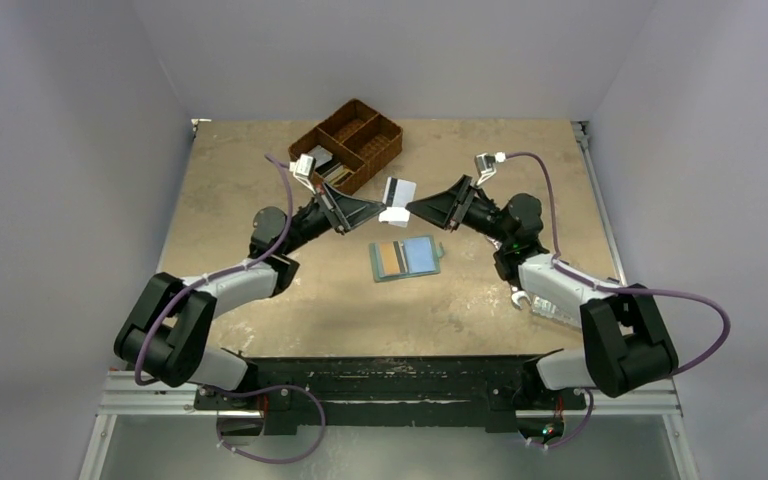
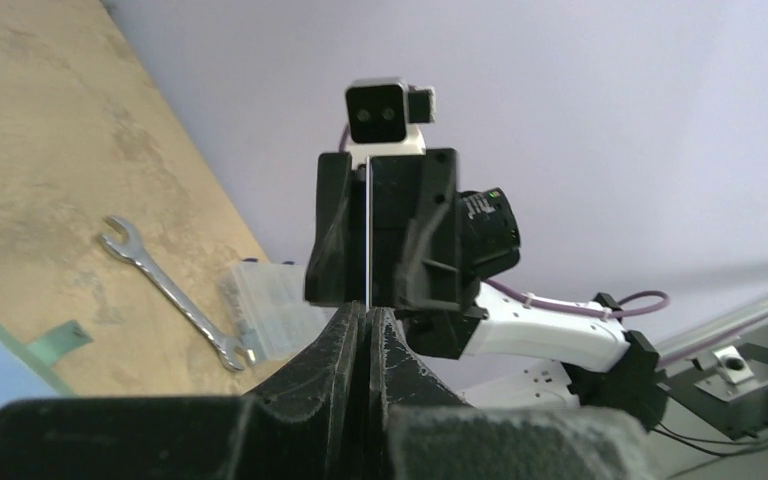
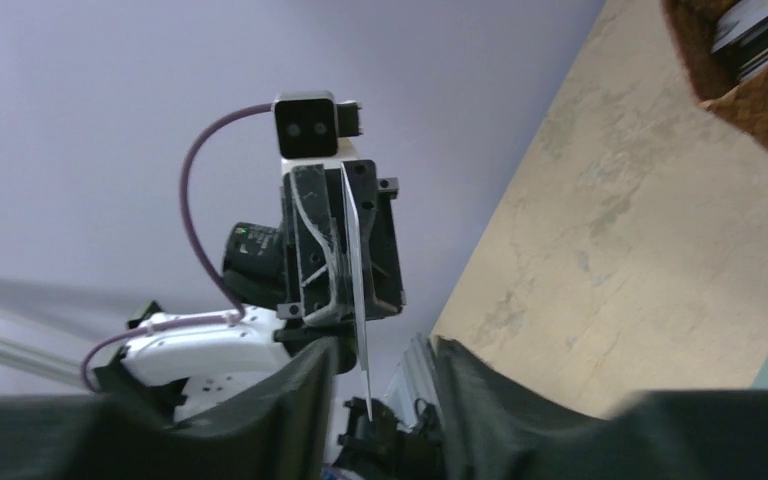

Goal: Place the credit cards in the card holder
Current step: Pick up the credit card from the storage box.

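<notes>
A white credit card (image 1: pixel 397 197) with a dark stripe hangs in the air between my two grippers, above the table's middle. My left gripper (image 1: pixel 380 207) is shut on its left end; in the left wrist view the card (image 2: pixel 368 240) shows edge-on, rising from the closed jaws (image 2: pixel 370 312). My right gripper (image 1: pixel 412 208) is open around the other end, and the card (image 3: pixel 353 270) stands between its fingers with a gap on each side (image 3: pixel 385 350). The card holder (image 1: pixel 407 259) lies open on the table just below, teal with a tan and blue inside. More credit cards (image 1: pixel 325 165) sit in the basket.
A brown wicker basket (image 1: pixel 348 143) with three compartments stands at the back. A silver wrench (image 2: pixel 172 292) and a clear plastic box (image 2: pixel 265 305) lie on the right, near the right arm. A purple cable loops from each wrist.
</notes>
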{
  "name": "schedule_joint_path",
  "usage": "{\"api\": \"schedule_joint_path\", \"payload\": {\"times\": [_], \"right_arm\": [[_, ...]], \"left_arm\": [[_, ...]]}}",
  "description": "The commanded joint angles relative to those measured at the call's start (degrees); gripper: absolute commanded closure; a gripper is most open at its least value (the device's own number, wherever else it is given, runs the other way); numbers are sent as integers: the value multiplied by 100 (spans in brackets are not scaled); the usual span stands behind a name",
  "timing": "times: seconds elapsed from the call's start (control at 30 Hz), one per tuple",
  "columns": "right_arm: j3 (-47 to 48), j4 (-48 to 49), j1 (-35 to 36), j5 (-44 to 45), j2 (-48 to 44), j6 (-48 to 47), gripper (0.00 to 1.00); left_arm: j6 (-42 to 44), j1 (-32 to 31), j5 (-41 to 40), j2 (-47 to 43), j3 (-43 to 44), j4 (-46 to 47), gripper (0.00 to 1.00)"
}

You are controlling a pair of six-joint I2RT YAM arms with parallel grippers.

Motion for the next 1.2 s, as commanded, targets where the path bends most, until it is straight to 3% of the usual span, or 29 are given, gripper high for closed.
{"api": "schedule_joint_path", "payload": {"times": [0.0,0.07,0.13,0.2,0.27,0.33,0.37,0.43,0.53,0.6,0.63,0.67,0.73,0.77,0.83,0.87,0.93,1.0,1.07,1.17], "right_arm": [[-78,751,-85,-51,-92,262,69],[-79,752,-85,-136,-43,221,77],[-98,791,-98,-241,8,182,99],[-112,772,-119,-390,40,99,100],[-27,552,-120,-762,145,-90,100],[71,347,-120,-1215,300,-248,100],[88,282,-120,-1443,380,-290,100],[60,262,-125,-1656,461,-334,100],[-46,195,-129,-1653,404,-408,100],[-49,-28,-143,-1623,346,-556,100],[-27,-331,-198,-1544,285,-753,100],[37,-973,-258,-1367,163,-1150,96],[391,-2981,-342,-572,-57,-2756,61],[651,-4090,-349,-82,-116,-3588,53],[902,-5255,-332,799,-123,-4398,47],[885,-5347,-335,845,-90,-4493,47],[795,-5539,-374,940,11,-4643,47],[753,-5433,-371,798,323,-4691,57],[802,-5280,-373,516,747,-4654,72],[729,-4917,-366,489,1165,-4569,81]], "left_arm": [[-291,-220,-167,-4,-198,967,100],[-236,-286,-190,-27,-240,856,100],[-193,-350,-171,-8,-247,789,100],[-177,-359,11,57,-178,561,99],[-124,-355,163,140,-88,335,73],[-38,-359,282,223,11,128,60],[-36,-359,381,280,57,138,60],[-32,-359,515,379,133,195,65],[-63,-367,724,556,229,262,81],[-73,-368,783,618,139,354,99],[21,-368,787,618,115,233,100],[190,-368,769,598,107,-43,100],[915,-387,632,477,183,-1189,100],[1331,-410,445,353,284,-2007,100],[2118,-473,-77,258,561,-3698,100],[2366,-495,-329,287,686,-4379,100],[2476,-504,-391,460,765,-4654,100],[2337,-504,-360,738,809,-4607,100],[2111,-508,-223,1083,908,-4440,100],[1950,-509,-140,1511,1131,-4431,100]]}}
